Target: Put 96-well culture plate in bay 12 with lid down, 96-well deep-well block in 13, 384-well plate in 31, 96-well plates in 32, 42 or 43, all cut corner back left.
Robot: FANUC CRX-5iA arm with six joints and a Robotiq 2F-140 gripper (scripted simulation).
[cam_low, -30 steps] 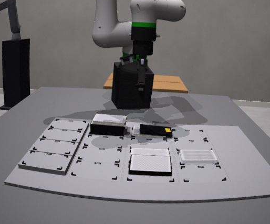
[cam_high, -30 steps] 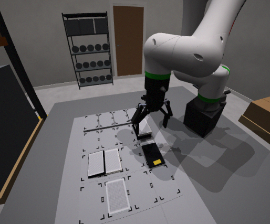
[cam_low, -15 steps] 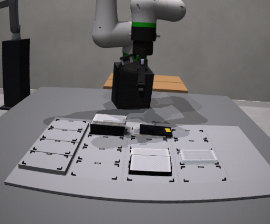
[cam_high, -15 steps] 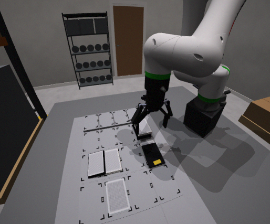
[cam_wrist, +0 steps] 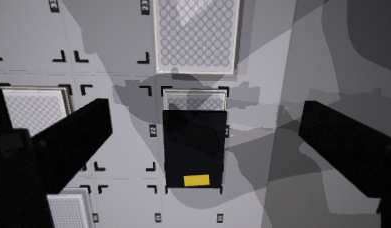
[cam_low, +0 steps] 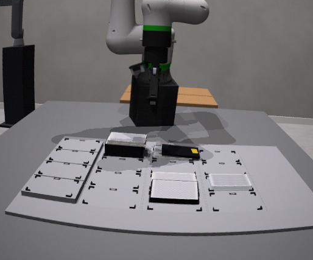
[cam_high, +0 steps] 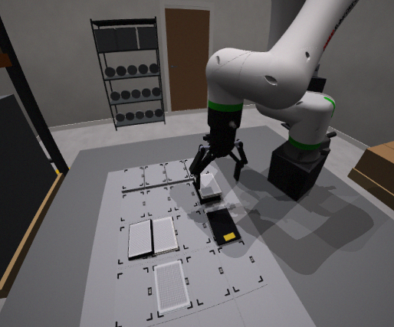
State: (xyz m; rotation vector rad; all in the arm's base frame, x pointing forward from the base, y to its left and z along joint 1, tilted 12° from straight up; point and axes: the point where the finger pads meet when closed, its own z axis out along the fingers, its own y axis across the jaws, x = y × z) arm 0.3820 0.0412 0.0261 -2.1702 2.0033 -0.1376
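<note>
Black lid sits crooked

The wide-open gripper holds nothing, up above the black lid. The lid has slid partway off its see-through plate, so one end peeks out. A tall black block sits just beside them.

Brown door beside black shelf rack, plain grey walls

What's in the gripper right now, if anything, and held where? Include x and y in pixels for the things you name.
Nothing held: the gripper (cam_high: 218, 174) (cam_low: 153, 103) (cam_wrist: 206, 117) is open, fingers apart, above the black lid (cam_high: 224, 224) (cam_low: 178, 150) (cam_wrist: 195, 142).
</note>
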